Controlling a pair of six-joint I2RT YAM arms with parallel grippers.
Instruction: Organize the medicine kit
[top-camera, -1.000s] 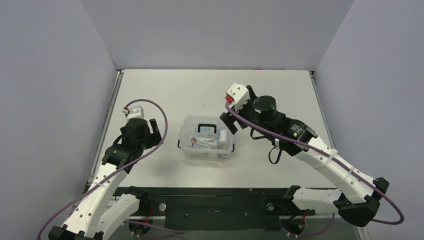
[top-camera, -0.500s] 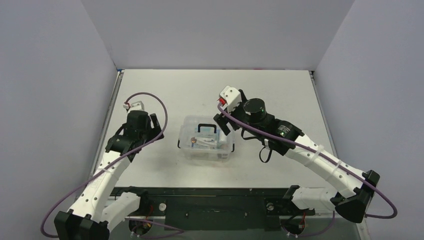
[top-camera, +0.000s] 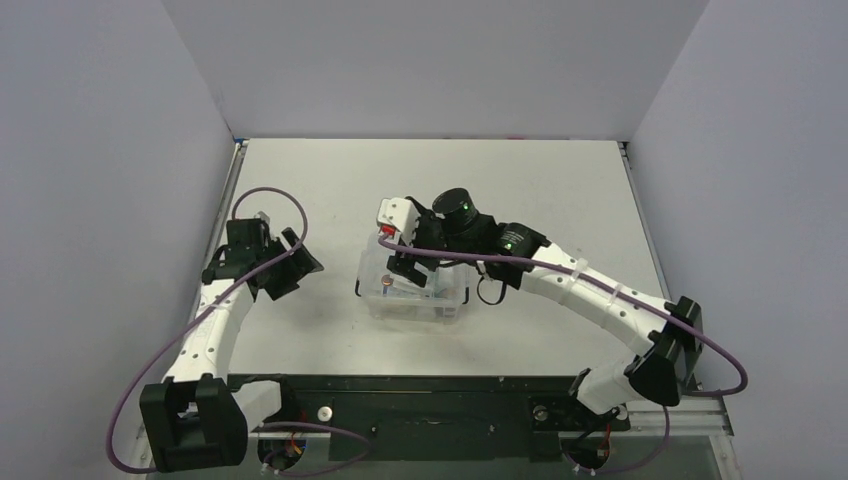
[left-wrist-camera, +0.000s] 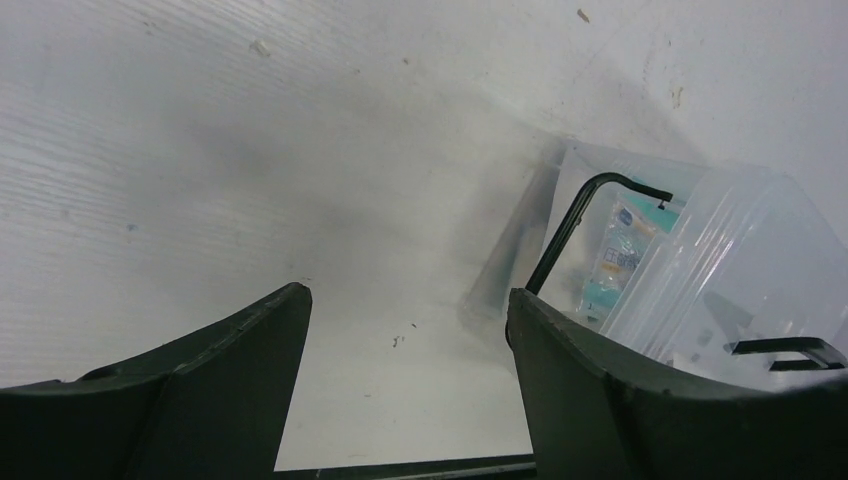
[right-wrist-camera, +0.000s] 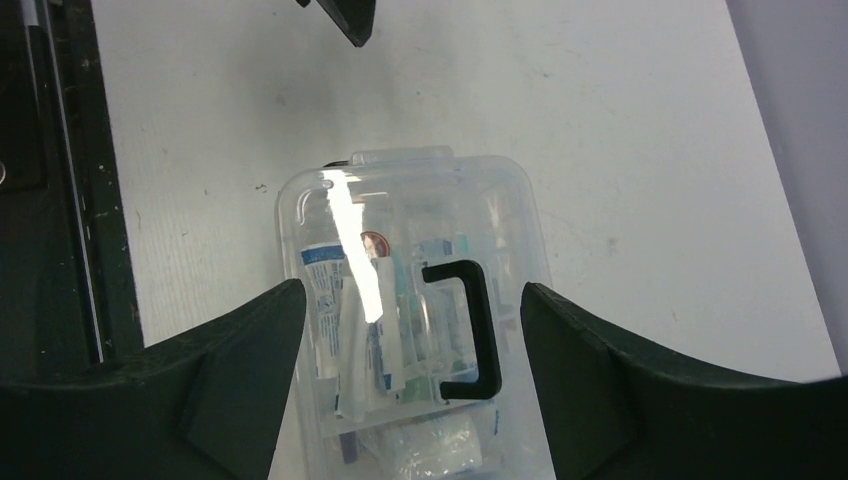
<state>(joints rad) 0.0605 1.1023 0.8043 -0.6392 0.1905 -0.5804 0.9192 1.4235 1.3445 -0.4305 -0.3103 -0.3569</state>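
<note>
Hovering open-jawed, the right gripper (top-camera: 408, 264) is risking knocking the medicine kit (top-camera: 443, 301) toward the open, empty left gripper (top-camera: 291, 268) at nine o'clock.

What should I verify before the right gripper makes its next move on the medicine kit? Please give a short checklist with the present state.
1. Right gripper open and holding nothing: ok; the jaws stand wide.
2. Right gripper placed over the medicine kit: ok; in the right wrist view the kit lies between the fingers.
3. Height of the right gripper above the kit: cannot tell.
4. Black handle lying flat on the lid: ok.
5. Side clips fastened: cannot tell.
6. Left gripper away from the kit: ok; it is open, holds nothing and stands apart on the kit's left side.
</note>
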